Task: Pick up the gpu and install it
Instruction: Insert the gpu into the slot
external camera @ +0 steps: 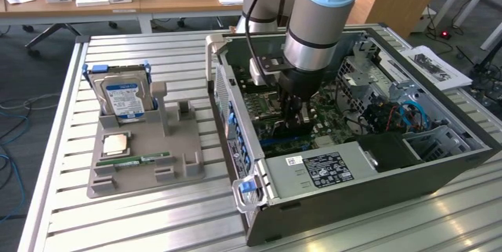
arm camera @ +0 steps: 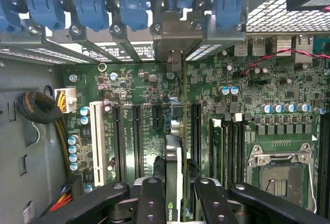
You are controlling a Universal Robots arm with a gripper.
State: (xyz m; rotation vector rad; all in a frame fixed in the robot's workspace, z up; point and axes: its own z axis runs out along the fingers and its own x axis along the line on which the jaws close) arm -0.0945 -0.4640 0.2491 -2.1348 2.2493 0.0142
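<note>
The graphics card (arm camera: 174, 177) is held edge-on between the fingers (arm camera: 151, 198) of the hand (arm camera: 175, 199), which is clamped on it; a green logo is seen on its upper edge, the NVIDIA lettering partly readable. The card is poised above the motherboard (arm camera: 154, 115), among the long black slots. In the exterior view the arm (external camera: 314, 23) is pointed straight down into the open computer case (external camera: 439, 164) on the table (external camera: 157, 217) — a white-on-black label is carried on the power supply (external camera: 321, 167). On the exterior view's left, a hard drive (external camera: 123, 96) with a blue-white label stands upright in a grey holder (external camera: 168, 146).
</note>
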